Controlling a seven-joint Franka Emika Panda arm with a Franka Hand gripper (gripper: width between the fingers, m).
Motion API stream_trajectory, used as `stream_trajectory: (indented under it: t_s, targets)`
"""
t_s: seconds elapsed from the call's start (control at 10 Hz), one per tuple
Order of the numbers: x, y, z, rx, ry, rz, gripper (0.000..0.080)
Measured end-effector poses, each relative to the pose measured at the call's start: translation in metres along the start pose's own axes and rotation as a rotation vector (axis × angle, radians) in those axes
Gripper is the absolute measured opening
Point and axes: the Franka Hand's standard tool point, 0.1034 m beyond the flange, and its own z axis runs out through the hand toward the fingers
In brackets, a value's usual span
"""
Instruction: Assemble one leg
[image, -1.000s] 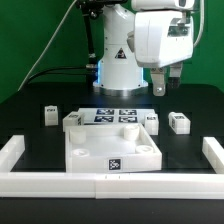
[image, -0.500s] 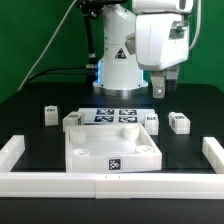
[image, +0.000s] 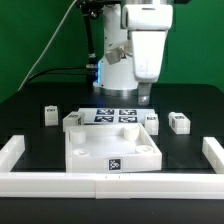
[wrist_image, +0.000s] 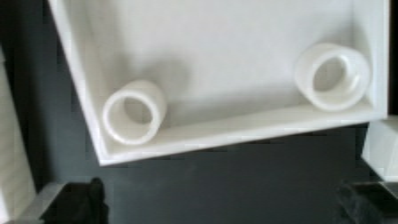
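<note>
Several small white legs lie on the black table around the slab: one (image: 50, 115) at the exterior view's left, one (image: 73, 122) by the slab's back left corner, one (image: 152, 120) by its back right corner, one (image: 178, 122) further right. The large white slab (image: 110, 148) with corner holes lies in the middle. My gripper (image: 147, 97) hangs above the table just off the slab's right edge, near the leg at the back right corner. In the wrist view the gripper (wrist_image: 222, 205) is open and empty, dark fingers (wrist_image: 71, 200) wide apart, over bare table beside the slab (wrist_image: 231, 70) and two of its holes.
The marker board (image: 115, 115) lies behind the slab. Long white border rails run along the front (image: 110, 185), the exterior view's left (image: 10, 155) and right (image: 213, 152). The robot base (image: 115, 65) stands at the back.
The arm has swung toward the exterior view's left and the hand has turned. The gripper now hangs just off the slab's right edge. The parts have not moved.
</note>
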Motion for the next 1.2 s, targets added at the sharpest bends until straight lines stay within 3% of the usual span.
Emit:
stream_trajectory:
  t_s: [0.5,0.6,0.7,0.8,0.9,1.1,1.2]
  targets:
    - [-0.001,0.0,0.001,0.001,0.0,0.001,0.065]
    - [-0.011,-0.01,0.01,-0.002,0.004,-0.058,0.065]
    - [-0.025,-0.033,0.023,0.006,0.009,-0.096,0.065]
    - [-0.032,-0.051,0.032,0.036,0.01,-0.088,0.065]
    - [-0.036,-0.057,0.037,0.041,0.013,-0.114,0.065]
    - [-0.055,-0.071,0.065,0.093,0.029,-0.182,0.065]
    - [-0.059,-0.071,0.073,0.105,0.036,-0.191,0.065]
